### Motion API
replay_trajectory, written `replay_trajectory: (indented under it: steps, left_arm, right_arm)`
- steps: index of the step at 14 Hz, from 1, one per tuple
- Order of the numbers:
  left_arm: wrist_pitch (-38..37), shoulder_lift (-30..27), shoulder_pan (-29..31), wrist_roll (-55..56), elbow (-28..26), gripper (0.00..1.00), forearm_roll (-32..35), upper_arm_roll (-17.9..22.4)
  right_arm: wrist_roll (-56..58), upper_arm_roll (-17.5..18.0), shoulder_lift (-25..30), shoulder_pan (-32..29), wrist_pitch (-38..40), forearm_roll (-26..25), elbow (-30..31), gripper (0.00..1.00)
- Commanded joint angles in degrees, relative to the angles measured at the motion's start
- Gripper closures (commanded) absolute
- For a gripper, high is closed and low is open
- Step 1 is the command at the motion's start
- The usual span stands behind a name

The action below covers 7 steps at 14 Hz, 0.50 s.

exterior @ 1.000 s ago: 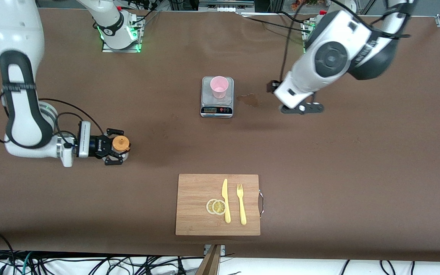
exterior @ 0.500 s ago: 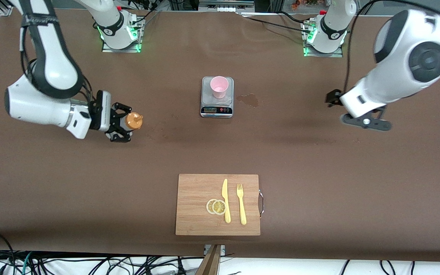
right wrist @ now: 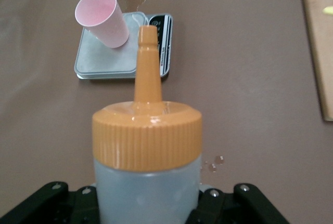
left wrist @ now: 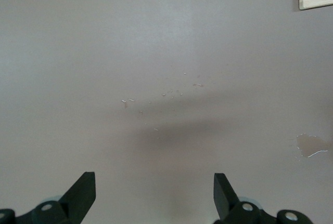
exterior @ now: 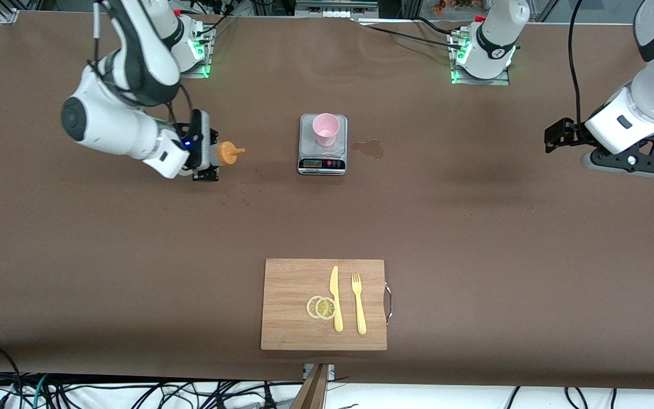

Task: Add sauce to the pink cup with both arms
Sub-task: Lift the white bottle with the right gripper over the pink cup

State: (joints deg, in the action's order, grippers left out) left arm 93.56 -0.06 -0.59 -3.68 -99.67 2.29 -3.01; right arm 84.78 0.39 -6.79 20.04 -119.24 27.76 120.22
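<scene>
The right gripper has carried the sauce up over the tabletop toward the pink cup, tipping its nozzle cupward. The left gripper has withdrawn toward its own end.

High front view; wrist views (close) share table.

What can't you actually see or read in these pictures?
- Scale display: front view, digits too small to read.
- Sauce bottle body: hidden by the right gripper in the front view; cut off by the frame edge in the right wrist view.
- Pink cup contents: bottom not clear in any view.
- Left gripper: only the fingers' tips show in its wrist view.
</scene>
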Motion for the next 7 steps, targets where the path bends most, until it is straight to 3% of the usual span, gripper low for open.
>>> replay_trajectory:
  steps: [1, 3, 7]
  left_arm:
    - [0.6, -2.0, 0.8, -0.6, -1.8, 0.0, -0.5, -0.4]
    - [0.0, -1.8, 0.7, -0.5, -0.6, 0.0, -0.4, -0.8]
    - [-3.6, -1.7, 0.7, 0.7, 1.4, 0.0, -0.7, -0.8]
  right_arm:
    - [-12.9, 1.3, 1.9, 5.6, -1.4, -7.4, 1.2, 0.96]
    - [-19.9, 3.9, 1.7, 7.3, -1.9, -10.6, 1.2, 0.96]
    - [-31.8, 4.2, 0.2, 13.8, -2.2, -15.5, 1.0, 0.95]
